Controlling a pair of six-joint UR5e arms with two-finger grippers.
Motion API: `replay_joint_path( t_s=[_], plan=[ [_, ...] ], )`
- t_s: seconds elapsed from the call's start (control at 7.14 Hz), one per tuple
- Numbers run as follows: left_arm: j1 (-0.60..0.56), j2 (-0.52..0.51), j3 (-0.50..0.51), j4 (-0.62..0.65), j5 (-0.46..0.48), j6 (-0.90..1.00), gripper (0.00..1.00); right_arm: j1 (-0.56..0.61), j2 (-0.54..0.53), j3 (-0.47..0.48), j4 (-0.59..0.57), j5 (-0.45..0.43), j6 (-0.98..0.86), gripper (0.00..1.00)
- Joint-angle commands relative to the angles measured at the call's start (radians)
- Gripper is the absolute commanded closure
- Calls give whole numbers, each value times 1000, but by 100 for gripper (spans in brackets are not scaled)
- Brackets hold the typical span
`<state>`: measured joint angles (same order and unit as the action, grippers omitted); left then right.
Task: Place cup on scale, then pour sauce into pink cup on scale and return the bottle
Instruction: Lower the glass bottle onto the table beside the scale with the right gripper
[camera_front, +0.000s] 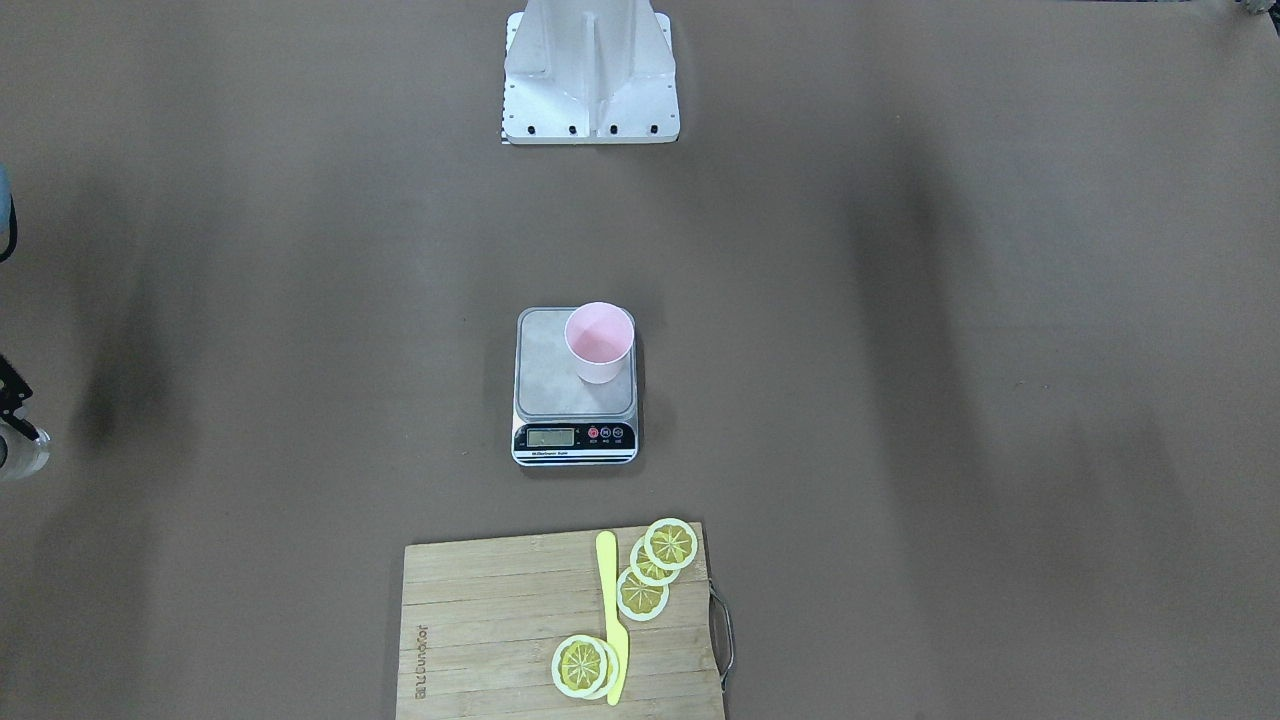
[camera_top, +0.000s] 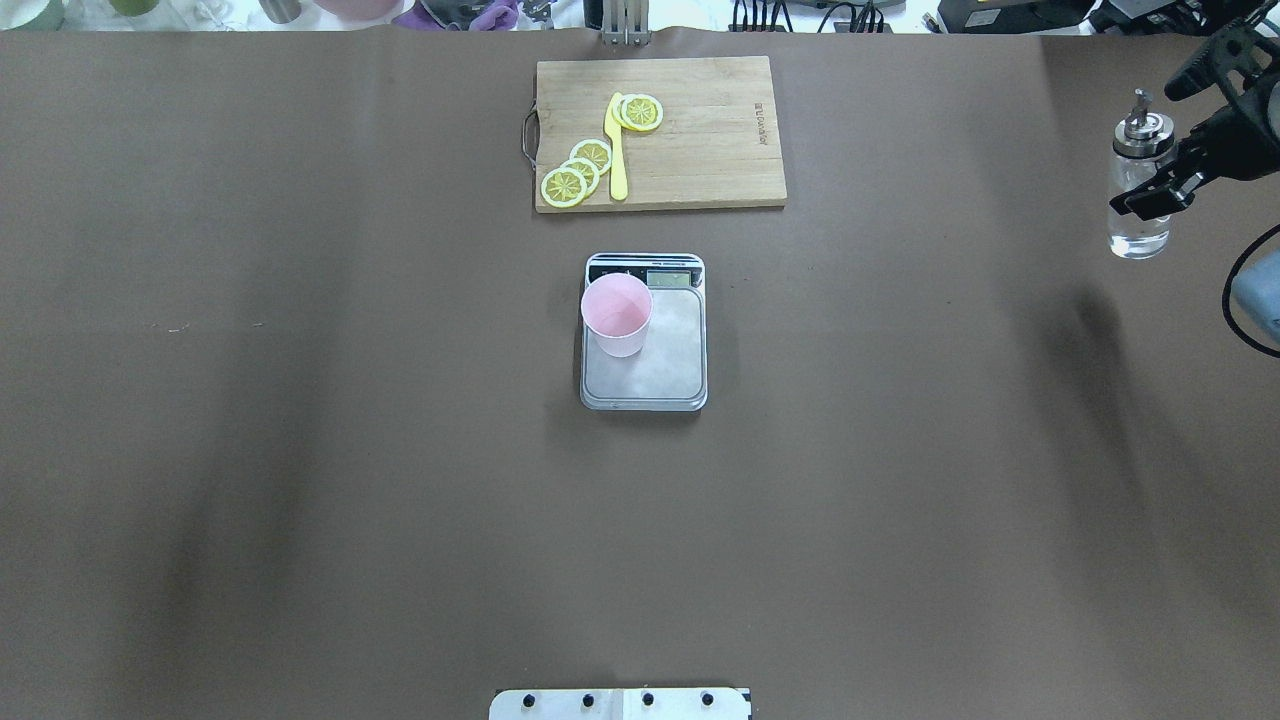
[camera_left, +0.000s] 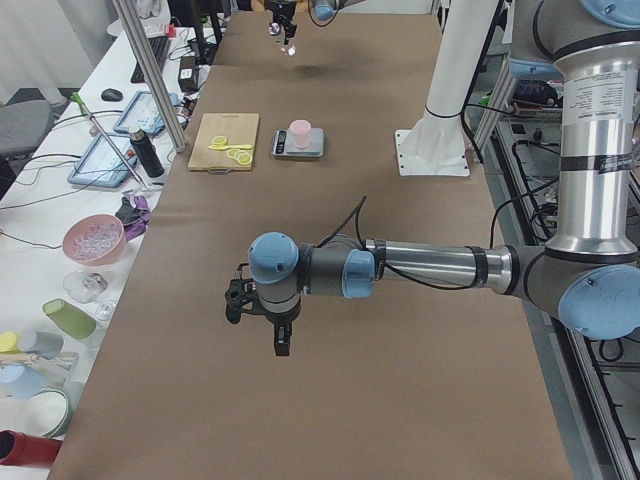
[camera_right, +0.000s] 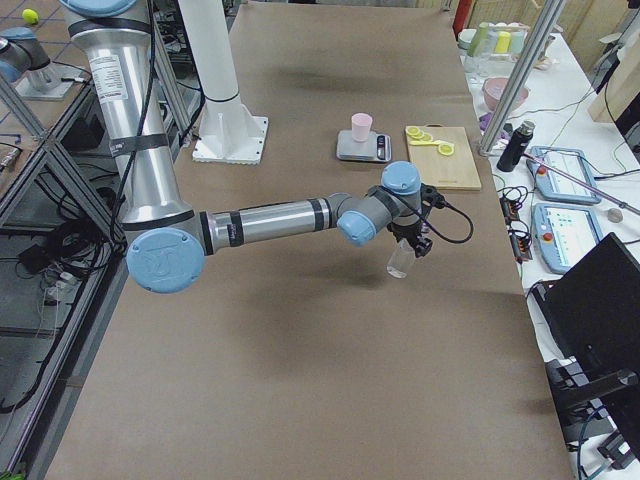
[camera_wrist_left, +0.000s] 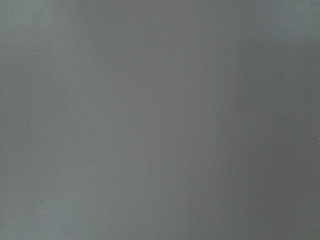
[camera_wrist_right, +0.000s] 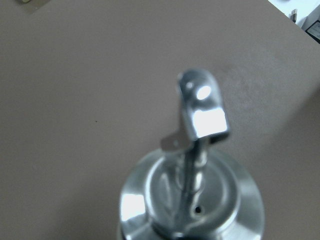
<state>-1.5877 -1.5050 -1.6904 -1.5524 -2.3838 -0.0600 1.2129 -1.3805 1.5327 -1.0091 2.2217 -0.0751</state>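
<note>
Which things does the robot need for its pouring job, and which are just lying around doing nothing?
For the job:
- cup, standing on the scale
- bottle, held in the right gripper

Just lying about:
- cutting board
- lemon slices on the board
- yellow knife on the board

Overhead and front views opposed, sharing the scale (camera_top: 665, 352), side views lengthwise, wrist views close
</note>
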Motion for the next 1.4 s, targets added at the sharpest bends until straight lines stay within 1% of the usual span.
replay_joint_path(
  t_s=[0.0,0.28,0.42,0.84,1.12,1.26],
  plan=[
    [0,0,2,0,0,0,2,-25,-15,-15,120,19,0,100],
    [0,0,9,0,0,0,2,-49,-17,-54,229,33,2,100],
    [0,0,11,0,0,0,2,-52,-20,-63,263,39,2,100],
    [0,0,12,0,0,-1,2,-56,-32,-65,339,104,8,100],
    [0,0,17,-2,26,0,2,-56,-40,-68,380,125,11,100],
    [0,0,17,-2,26,0,2,-59,-40,-89,417,140,11,100]
  ],
)
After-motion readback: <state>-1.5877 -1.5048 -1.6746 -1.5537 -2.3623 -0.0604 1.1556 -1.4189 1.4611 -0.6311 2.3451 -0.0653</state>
